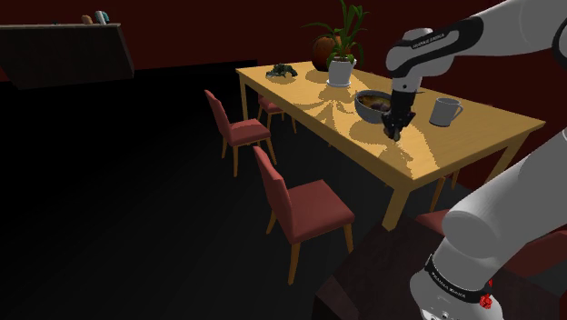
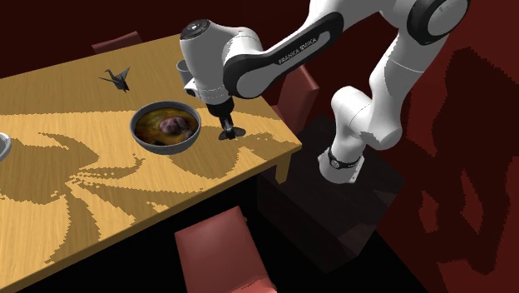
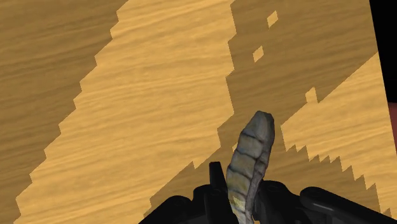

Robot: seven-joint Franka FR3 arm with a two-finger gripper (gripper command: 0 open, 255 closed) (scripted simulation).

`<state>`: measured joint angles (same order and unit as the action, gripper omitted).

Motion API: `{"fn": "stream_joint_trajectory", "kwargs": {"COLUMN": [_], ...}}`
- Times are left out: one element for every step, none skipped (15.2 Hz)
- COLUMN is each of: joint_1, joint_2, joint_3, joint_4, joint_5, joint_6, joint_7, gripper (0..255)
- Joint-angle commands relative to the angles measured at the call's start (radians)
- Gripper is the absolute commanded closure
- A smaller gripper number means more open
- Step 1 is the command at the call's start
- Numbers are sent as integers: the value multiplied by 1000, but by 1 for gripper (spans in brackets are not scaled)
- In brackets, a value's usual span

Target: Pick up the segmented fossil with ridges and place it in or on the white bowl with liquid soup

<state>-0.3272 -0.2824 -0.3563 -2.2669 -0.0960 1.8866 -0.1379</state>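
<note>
Just beside the bowl (image 2: 166,149) of brown soup, gripper (image 2: 228,133) low over the wooden table (image 2: 75,200) near its edge, fingers clenched on the grey ridged fossil (image 3: 252,156), fossil jutting past the fingertips, mug (image 1: 445,111) nearby.

Shoulder view. My gripper (image 1: 394,127) hangs low over the wooden table (image 1: 300,98), just beside the grey bowl (image 1: 365,113), which lies at its ten o'clock. A pale mug (image 1: 444,111) stands at the gripper's two o'clock, and a potted plant (image 1: 340,65) at the bowl's eleven. The nearest red chair (image 1: 307,205) sits at the gripper's seven o'clock.
</note>
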Motion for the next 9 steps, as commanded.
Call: {"fn": "stream_joint_trajectory", "kwargs": {"joint_1": [1,1,1,1,1,2,2,2,3], "joint_2": [-11,-14,-17,-20,-23,-25,-27,-29,-30], "joint_3": [4,5,7,8,9,10,11,12,14], "joint_4": [15,25,36,47,59,70,82,93,105], "joint_5": [-1,-1,-2,-2,-2,-1,-1,-1,-1], "joint_6": [-26,-40,-53,-67,-81,-94,-108,-122,-135], "joint_7": [4,4,5,5,6,6,6,7,7], "gripper": [255,255,255,255,255,255,255,255,255]}}
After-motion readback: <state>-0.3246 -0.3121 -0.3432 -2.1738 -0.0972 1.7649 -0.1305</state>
